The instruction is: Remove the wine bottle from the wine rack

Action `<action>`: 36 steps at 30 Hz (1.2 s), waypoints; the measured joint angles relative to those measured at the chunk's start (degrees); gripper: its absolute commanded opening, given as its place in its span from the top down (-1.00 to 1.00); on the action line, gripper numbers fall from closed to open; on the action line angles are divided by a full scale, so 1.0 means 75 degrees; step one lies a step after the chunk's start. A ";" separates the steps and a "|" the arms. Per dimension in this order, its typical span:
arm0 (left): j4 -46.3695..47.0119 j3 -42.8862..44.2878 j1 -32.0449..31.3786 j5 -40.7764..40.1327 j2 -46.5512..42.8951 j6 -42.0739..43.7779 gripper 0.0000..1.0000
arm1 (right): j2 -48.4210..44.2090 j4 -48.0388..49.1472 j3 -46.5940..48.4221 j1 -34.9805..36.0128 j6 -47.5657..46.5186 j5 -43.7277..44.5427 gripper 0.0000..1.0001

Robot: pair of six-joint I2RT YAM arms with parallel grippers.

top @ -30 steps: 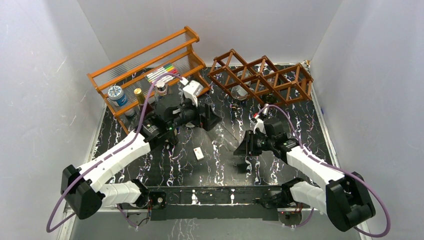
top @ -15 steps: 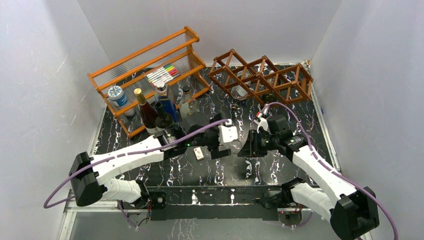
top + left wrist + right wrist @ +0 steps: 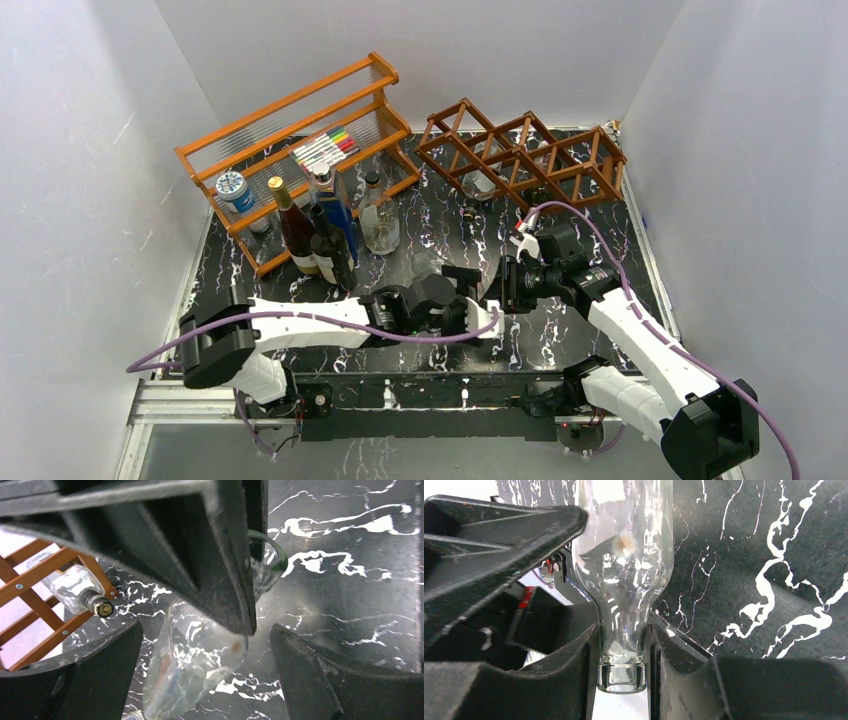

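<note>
The clear glass wine bottle [image 3: 624, 555] is out of the dark reddish-brown lattice wine rack [image 3: 525, 155] and sits over mid-table in front of it, between my two grippers. My right gripper [image 3: 622, 640] pinches it at the neck. I judge that is because the narrow neck gives the firmest hold. My left gripper [image 3: 206, 632] is spread to its widest, with one finger on either side of the bottle's body and no contact that I can see, probably ready to support it or take it over.

I count one bottle in hand and one more clear bottle [image 3: 72, 585] lying in the rack. Four upright bottles [image 3: 325, 235] stand by the bright orange tiered shelf [image 3: 300, 130], which carries one blue-lidded jar [image 3: 232, 188].
</note>
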 measured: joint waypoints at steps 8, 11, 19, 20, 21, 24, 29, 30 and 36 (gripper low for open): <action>0.1204 -0.0125 -0.0323 -0.1268 0.0659 0.0746 -0.84 | 0.0003 -0.0326 0.0259 0.0000 0.0003 0.0000 1.00; 0.1402 -0.0125 -0.0323 -0.1539 0.0673 0.0947 -0.61 | 0.0000 -0.0382 0.0356 0.0000 -0.0003 -0.0003 1.00; 0.1542 -0.0026 -0.0446 -0.2020 0.1017 0.1367 0.58 | 0.0000 -0.0629 0.0609 -0.0035 -0.0015 0.0131 0.23; 0.1536 -0.0003 -0.0455 -0.2046 0.1017 0.1341 0.67 | 0.0000 -0.0694 0.0667 -0.0038 -0.0038 0.0152 -0.06; 0.1542 0.0032 -0.0460 -0.2092 0.1008 0.1306 0.75 | 0.0003 -0.0784 0.0781 -0.0041 -0.0085 0.0207 -0.31; 0.1422 0.0117 -0.0446 -0.2209 0.0927 0.0944 0.81 | 0.0032 -0.1172 0.1460 -0.0035 -0.0329 0.0323 -0.82; 0.1204 0.0029 -0.0297 -0.2550 0.0498 0.0323 1.00 | 0.0224 -0.1918 0.3325 -0.0055 -0.0764 0.1597 -0.96; 0.1172 0.0012 -0.0300 -0.2565 0.0434 0.0204 1.00 | 0.0230 -0.1906 0.3707 -0.0047 -0.0766 0.1862 -0.96; 0.1003 -0.0166 -0.0297 -0.3002 -0.0090 -0.0746 1.00 | -0.0137 -0.1725 0.5045 -0.0041 -0.0761 0.3290 -0.96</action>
